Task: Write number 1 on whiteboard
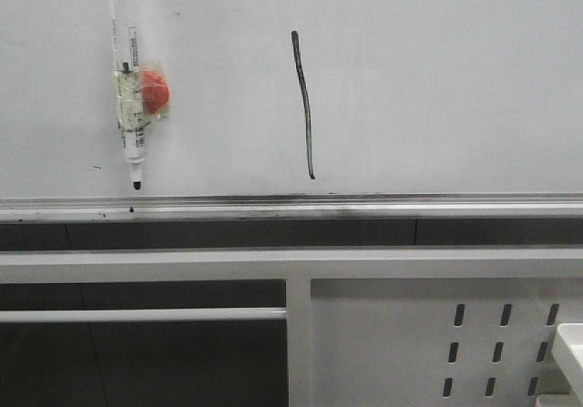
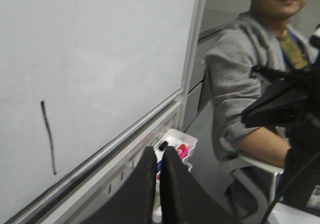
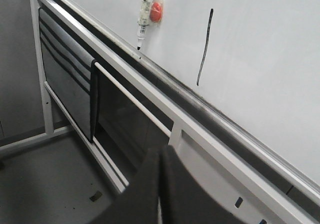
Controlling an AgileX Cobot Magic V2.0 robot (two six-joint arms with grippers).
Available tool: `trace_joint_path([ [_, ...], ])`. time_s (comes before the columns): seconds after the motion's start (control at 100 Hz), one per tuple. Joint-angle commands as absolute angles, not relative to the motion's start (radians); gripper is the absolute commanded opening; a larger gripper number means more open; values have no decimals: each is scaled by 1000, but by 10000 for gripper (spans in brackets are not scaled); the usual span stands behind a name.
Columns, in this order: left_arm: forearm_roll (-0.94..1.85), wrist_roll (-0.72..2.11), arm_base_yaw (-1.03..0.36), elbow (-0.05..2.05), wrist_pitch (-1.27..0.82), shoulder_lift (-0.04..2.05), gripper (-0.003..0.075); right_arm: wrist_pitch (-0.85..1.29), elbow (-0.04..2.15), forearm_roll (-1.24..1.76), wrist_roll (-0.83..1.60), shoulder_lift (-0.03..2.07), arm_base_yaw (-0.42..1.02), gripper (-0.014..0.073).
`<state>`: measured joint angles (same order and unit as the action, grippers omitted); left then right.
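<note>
Where the whiteboard (image 1: 437,79) fills the upper part of the front view, the number 1 (image 1: 306,106) stands on it as a thin black, slightly wavy vertical stroke, a little left of the view's middle, its lower end just above the silver ledge (image 1: 364,208) that runs along the board's bottom edge. To the left of the stroke and well apart from it, a marker pen (image 1: 126,79) hangs upright against the board, black cap up and tip down near the ledge, with a red round piece (image 1: 155,90) held beside its barrel under clear wrapping. Below the ledge runs a white metal frame (image 1: 301,270) with slotted holes on its right panel. Neither gripper touches the board: the left gripper (image 2: 156,184) has its dark fingers pressed nearly together with nothing between them, and the right gripper (image 3: 161,184) likewise shows its fingers closed up and empty. Past the left gripper, a small white tray (image 2: 187,140) holds coloured markers, and a person in a grey jacket (image 2: 235,83) sits beside the board's edge.
</note>
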<state>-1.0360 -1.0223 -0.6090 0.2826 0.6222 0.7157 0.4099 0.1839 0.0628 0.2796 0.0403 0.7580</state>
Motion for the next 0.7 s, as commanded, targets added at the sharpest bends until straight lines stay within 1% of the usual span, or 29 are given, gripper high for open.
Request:
trace_joint_path([
  [0.0, -1040, -1033, -607, 303, 714, 693, -20, 326, 208, 56, 279, 48, 751, -69],
  [0.22, -1093, -969, -603, 310, 600, 656, -20, 326, 208, 56, 279, 48, 751, -69],
  [0.27, -1090, -969, -606, 310, 554, 618, -20, 326, 208, 56, 279, 48, 751, -69],
  [0.37, -1073, -969, -581, 311, 557, 521, -20, 326, 208, 56, 279, 48, 751, -69],
  [0.46, -1080, -969, -500, 309, 531, 391, -20, 326, 208, 56, 279, 48, 751, -69],
  [0.56, -1069, -969, -390, 308, 453, 241, -20, 326, 208, 56, 279, 48, 751, -69],
  [0.69, -1057, -976, -293, 308, 360, 93, -20, 326, 208, 56, 279, 48, 751, -69],
])
